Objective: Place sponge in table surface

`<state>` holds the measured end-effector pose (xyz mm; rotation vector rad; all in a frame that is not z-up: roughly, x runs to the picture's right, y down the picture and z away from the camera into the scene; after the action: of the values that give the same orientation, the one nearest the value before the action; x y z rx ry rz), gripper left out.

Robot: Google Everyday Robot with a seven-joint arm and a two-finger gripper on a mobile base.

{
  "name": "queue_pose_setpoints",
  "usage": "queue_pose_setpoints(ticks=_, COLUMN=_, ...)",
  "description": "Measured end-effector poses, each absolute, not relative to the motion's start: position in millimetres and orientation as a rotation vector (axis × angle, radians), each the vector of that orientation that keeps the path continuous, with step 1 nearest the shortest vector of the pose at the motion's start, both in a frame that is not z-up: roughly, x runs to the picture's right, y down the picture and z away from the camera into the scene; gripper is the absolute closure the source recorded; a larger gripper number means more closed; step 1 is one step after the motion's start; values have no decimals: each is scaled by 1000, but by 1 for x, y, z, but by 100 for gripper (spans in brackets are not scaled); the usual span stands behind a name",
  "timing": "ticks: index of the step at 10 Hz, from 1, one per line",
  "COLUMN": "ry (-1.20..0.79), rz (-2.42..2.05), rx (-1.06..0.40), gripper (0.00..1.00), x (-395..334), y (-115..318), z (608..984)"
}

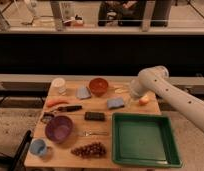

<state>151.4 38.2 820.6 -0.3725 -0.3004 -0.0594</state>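
Bent arm (170, 96) holds empty gripper above table (beside sponge (115, 103)).

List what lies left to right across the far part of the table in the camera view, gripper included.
white cup → grey-blue lump → orange bowl → sponge → gripper, just right of the sponge over the table surface → orange fruit

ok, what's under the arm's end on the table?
The gripper hangs over the table surface right of the sponge. A small orange item shows beside it; the tabletop directly beneath is covered by the arm.
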Motion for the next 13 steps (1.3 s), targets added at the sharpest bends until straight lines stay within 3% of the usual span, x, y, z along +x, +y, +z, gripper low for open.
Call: queue_pose_setpoints(ticks=13, ry=-406, rz=-104, rx=-481, gripper=20, x=113, y=58, z=896)
